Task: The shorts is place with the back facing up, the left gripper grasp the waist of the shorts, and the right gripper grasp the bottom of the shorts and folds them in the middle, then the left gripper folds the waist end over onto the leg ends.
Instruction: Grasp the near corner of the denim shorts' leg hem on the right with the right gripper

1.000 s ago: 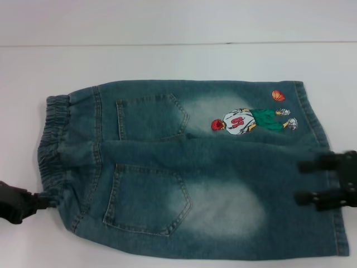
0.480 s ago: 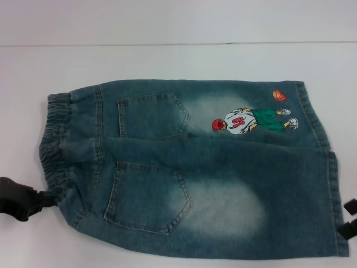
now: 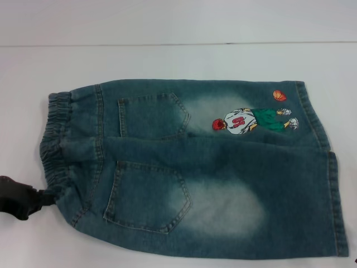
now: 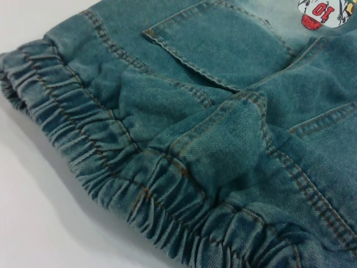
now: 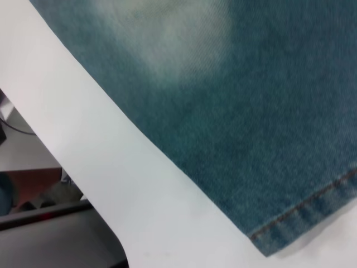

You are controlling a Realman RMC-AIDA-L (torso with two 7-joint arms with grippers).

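My left gripper sits at the near corner of the elastic waistband, its dark body just off the cloth and its tip touching the gathered edge; its fingers are clamped on the band, though my left wrist view shows only fabric. I judge it is placed there because the near waist corner is what it must hold, with the right gripper on the near hem corner, to fold the near leg over the far one.

The shorts lie on the white table, not yet doubled along their middle: one leg overlaps the other, both back pockets face up, and the upper leg's edge runs across below the embroidered basketball player. The waistband is on the left-gripper side, the leg hems at the opposite end.

My right gripper is out of the head view; its wrist camera looks down on a corner of the hem from off the cloth, with the table edge and floor clutter beyond.

Nothing else rests on the shorts, so the fold path from the near leg to the far one appears unobstructed.
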